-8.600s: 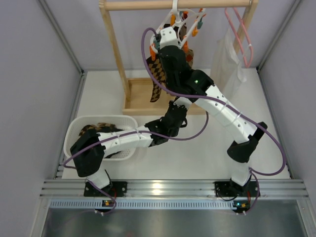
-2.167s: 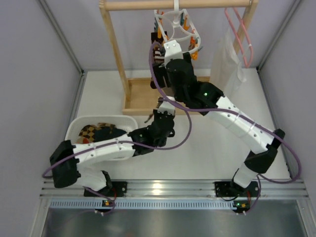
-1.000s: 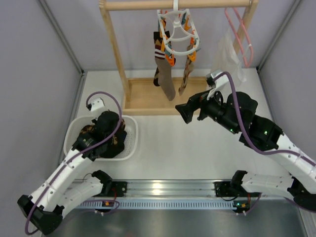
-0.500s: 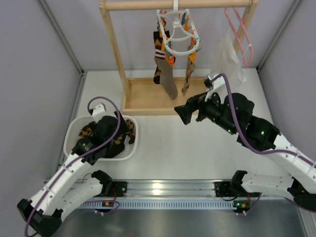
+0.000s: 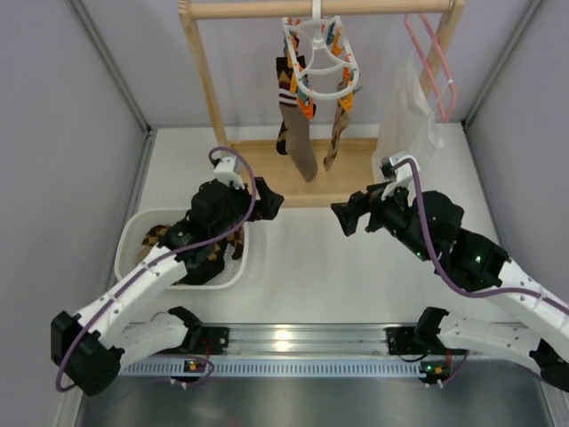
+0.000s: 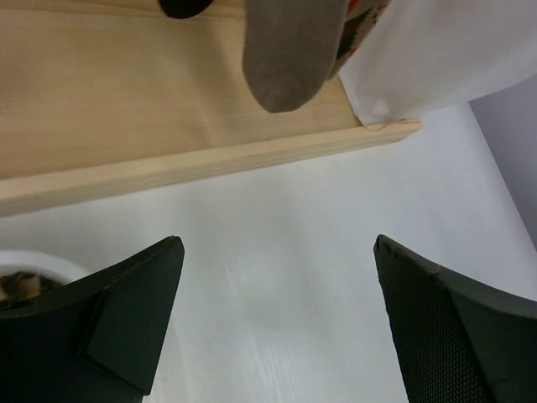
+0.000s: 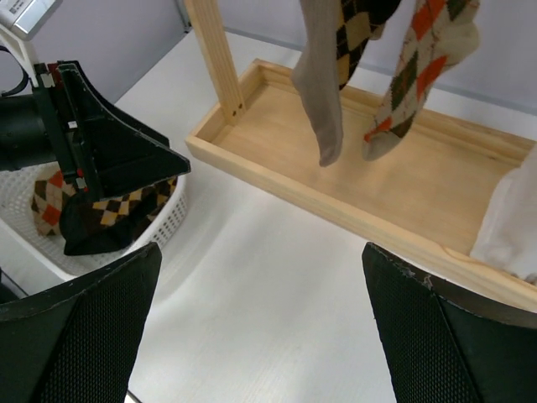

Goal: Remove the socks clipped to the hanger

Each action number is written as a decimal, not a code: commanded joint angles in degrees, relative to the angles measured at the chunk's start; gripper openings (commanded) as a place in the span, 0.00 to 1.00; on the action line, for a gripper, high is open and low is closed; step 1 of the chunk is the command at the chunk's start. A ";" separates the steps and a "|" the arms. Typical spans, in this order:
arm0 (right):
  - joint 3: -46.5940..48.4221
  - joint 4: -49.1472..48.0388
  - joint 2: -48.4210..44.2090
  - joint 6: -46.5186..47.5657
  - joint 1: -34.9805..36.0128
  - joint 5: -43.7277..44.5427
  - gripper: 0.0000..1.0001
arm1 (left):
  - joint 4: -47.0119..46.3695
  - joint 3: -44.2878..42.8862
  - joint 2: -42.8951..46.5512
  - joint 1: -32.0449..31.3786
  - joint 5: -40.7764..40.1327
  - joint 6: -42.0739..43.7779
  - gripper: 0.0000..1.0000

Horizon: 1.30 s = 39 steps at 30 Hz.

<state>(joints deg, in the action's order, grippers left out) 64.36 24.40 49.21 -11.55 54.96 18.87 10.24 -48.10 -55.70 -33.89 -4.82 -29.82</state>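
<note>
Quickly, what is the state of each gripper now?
Left gripper: open, holding nothing.
Right gripper: open, holding nothing.

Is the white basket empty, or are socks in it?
Not empty: argyle socks lie inside the white basket, seen in the overhead and right wrist views.

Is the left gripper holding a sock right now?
No, the left gripper is open, with only the table visible between its jaws.

Bright, even light from above casts only faint, soft shadows on the white table [image 5: 302, 271], with a small glare spot on the metal rail [image 5: 283, 338] at its near edge and the socks [image 6: 289, 59] slightly blurred in the left wrist view.
</note>
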 commanded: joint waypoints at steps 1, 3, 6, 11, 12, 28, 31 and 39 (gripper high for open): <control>-2.30 -4.54 -3.68 1.53 -0.55 6.25 1.00 | -16.47 -2.52 -6.84 -2.23 5.43 4.16 0.98; -4.40 -4.19 -5.96 1.71 -0.55 8.72 1.00 | -17.36 -7.41 -11.33 -3.98 0.91 5.82 0.98; -6.78 -3.57 -8.69 1.36 -0.55 10.39 0.99 | -17.18 -13.75 -19.25 -6.62 -8.65 7.15 0.98; -8.55 -2.26 -11.33 0.83 -0.64 10.40 1.00 | -17.01 -19.48 -28.21 -10.84 -28.38 3.82 0.98; -8.81 -1.99 -11.50 0.83 -0.64 10.13 1.00 | -17.09 -20.62 -29.71 -11.72 -30.67 3.72 0.98; -7.93 -0.58 -10.71 2.32 -0.56 5.92 0.99 | -17.36 -43.04 -54.67 -13.31 -49.93 12.33 0.94; -7.76 -0.67 -11.07 2.41 -0.64 5.65 0.99 | -17.36 -44.54 -56.26 -13.13 -50.90 13.30 0.68; -7.49 -2.08 -9.58 2.06 -0.64 3.80 1.00 | -17.36 -37.87 -51.88 -13.13 -49.51 8.56 0.02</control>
<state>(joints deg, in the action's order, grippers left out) 55.79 24.01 38.85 -9.61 54.94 24.27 -5.19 -88.29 -111.81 -47.16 -53.95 -18.90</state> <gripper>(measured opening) 0.993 0.068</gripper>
